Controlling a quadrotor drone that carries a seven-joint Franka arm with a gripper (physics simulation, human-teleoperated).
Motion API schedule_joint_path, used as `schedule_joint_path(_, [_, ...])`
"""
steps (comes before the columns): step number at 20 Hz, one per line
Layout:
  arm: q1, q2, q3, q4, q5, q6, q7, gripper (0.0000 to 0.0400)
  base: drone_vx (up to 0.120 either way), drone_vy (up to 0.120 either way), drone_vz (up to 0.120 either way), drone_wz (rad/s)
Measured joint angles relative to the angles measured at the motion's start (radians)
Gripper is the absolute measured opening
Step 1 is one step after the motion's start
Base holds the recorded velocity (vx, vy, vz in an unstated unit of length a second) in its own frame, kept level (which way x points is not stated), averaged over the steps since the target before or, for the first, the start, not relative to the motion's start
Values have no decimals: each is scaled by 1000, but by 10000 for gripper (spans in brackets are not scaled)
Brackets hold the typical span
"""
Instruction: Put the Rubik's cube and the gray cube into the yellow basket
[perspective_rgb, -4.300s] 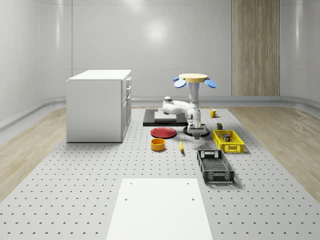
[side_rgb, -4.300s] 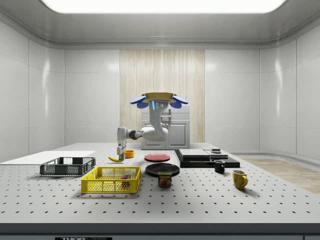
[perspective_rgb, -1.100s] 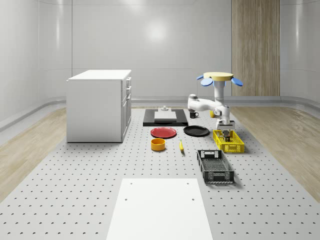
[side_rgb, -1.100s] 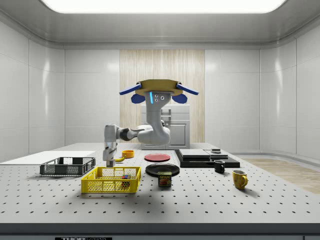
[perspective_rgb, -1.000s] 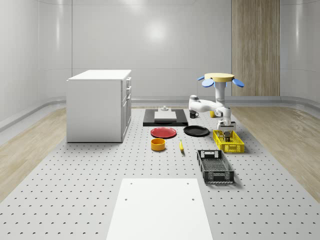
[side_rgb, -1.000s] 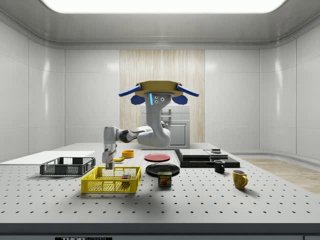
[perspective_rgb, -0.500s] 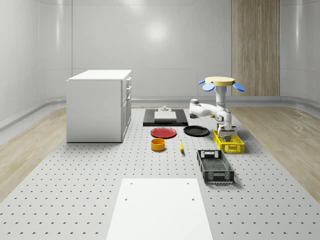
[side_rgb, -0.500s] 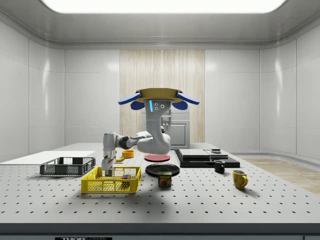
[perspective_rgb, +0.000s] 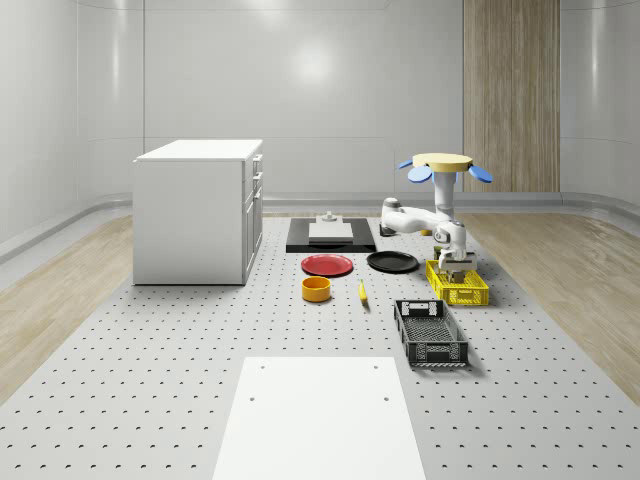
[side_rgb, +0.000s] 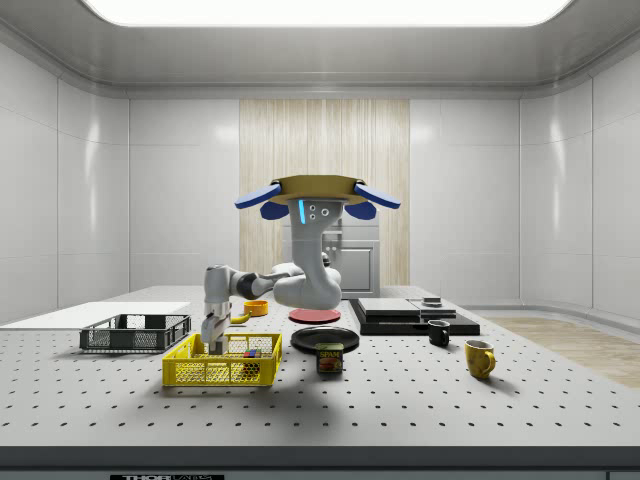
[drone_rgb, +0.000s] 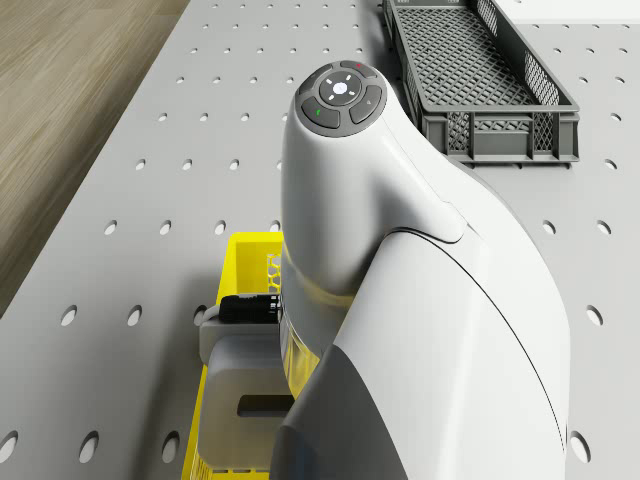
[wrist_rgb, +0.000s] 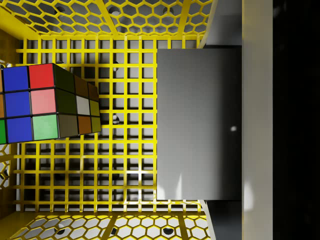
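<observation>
Half of the Rubik's cube (wrist_rgb: 47, 102) is cut off at the wrist view's edge; it sits square on the yellow basket (perspective_rgb: 457, 283) floor, apart from the flat-lying gray cube (wrist_rgb: 199, 122). Whether the jaws (side_rgb: 206, 343) pinch that cube, I cannot tell. Hovering, the drone (side_rgb: 318, 196) hangs over the surface (perspective_rgb: 180, 350) beside the basket, the dark crate (perspective_rgb: 430, 334) near.

Drone (side_rgb: 318, 190) hovering at centre of the side view, rotors level, above table height. Arm (side_rgb: 290, 285) hangs from its underside, elbow bent low, forearm reaching toward the side view's left. Wrist turned straight down. Gripper (side_rgb: 207, 345) at lower left of centre, pointing vertically downward.
</observation>
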Motion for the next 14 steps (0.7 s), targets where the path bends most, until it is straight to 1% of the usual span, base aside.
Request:
schedule_joint_path(11, [-6,0,-107,-1,-101,34,5,250,0,0,0,0])
schedule_joint_path(14, [-6,2,-115,0,-110,35,5,323,0,0,0,0])
